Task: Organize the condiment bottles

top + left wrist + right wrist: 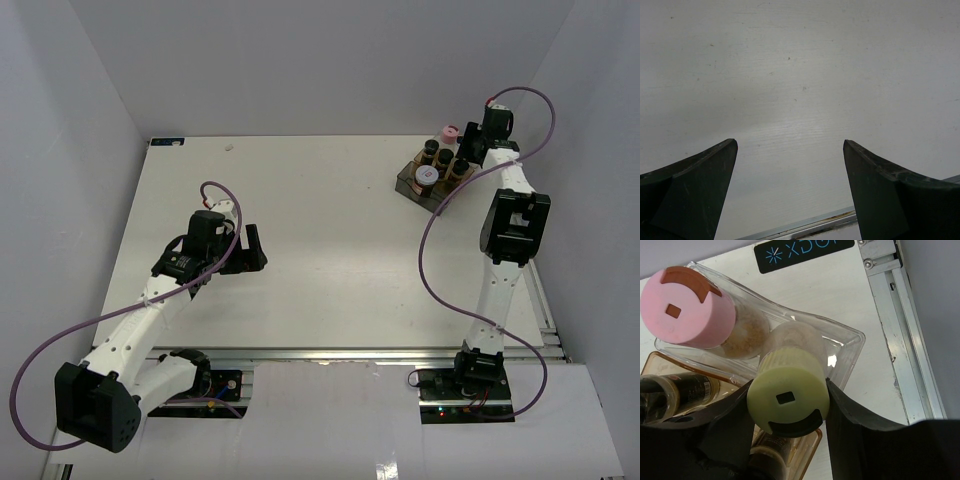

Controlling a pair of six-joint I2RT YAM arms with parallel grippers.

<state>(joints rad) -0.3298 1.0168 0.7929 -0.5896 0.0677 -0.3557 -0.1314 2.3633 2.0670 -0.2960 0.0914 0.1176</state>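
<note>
Pinching the bottle (pixel 796 342) by its yellow cap (pixel 785 385) with the right gripper (pixel 788 396); likely feeling light, slippery. Holding left gripper (pixel 789 145) wide, empty.

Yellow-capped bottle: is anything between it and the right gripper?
Nothing visible. The right gripper is closed on the yellow-capped bottle, one finger against each side of its cap. The pink-capped bottle stands off to one side, outside the fingers.
</note>
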